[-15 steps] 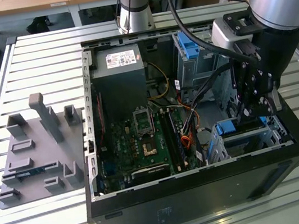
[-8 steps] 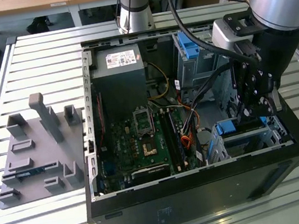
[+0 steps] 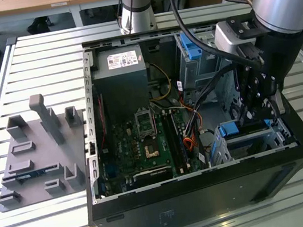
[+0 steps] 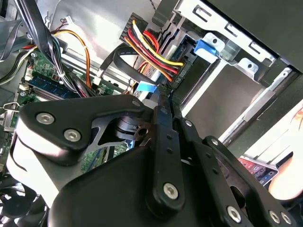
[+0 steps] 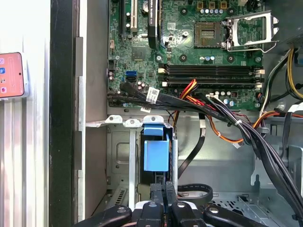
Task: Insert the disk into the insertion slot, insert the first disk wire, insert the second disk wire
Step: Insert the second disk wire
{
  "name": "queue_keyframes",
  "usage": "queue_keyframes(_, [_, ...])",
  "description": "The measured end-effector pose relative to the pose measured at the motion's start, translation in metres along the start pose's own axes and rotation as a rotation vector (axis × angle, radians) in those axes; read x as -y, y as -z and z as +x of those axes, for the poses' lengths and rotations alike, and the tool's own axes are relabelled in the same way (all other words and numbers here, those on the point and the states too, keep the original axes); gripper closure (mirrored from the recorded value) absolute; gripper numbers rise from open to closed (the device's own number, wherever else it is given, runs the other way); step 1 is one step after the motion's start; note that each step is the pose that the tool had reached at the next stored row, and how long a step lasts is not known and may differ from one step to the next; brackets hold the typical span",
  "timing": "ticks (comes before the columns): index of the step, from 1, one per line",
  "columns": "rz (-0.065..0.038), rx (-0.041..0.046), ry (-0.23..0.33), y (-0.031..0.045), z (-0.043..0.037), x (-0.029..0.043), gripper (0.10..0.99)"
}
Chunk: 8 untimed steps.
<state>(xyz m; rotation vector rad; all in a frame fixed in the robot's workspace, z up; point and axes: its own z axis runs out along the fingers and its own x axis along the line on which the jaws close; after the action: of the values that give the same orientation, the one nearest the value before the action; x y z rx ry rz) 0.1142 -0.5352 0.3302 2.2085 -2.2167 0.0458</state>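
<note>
The disk's bright blue carrier (image 5: 155,149) sits upright in the insertion slot (image 5: 122,156), the low grey cage at the case's front right corner (image 3: 258,141). Its blue end also shows in the exterior view (image 3: 230,129). My gripper (image 5: 163,187) hangs right over that blue end with its black fingers pressed together, shut. In the second wrist view the gripper's tips (image 4: 163,92) lie beside a light blue connector tab (image 4: 146,86), a red, yellow and black wire bundle (image 4: 152,53) and a flat black cable (image 4: 124,60).
The open computer case (image 3: 209,188) lies on a slatted metal table (image 3: 32,51). The motherboard (image 5: 189,47), black cable bundles (image 5: 246,132), a taller cage with a blue latch (image 3: 190,47) and the power supply (image 3: 119,72) crowd the inside. A grey fixture plate (image 3: 38,160) lies at the exterior view's left. A phone (image 5: 12,74) rests outside the case.
</note>
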Motion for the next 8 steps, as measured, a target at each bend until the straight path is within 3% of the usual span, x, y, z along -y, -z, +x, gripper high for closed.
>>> queue_keyframes(8, [0.000,0.0000,0.000,-0.0012,0.0000,0.0000,0.945])
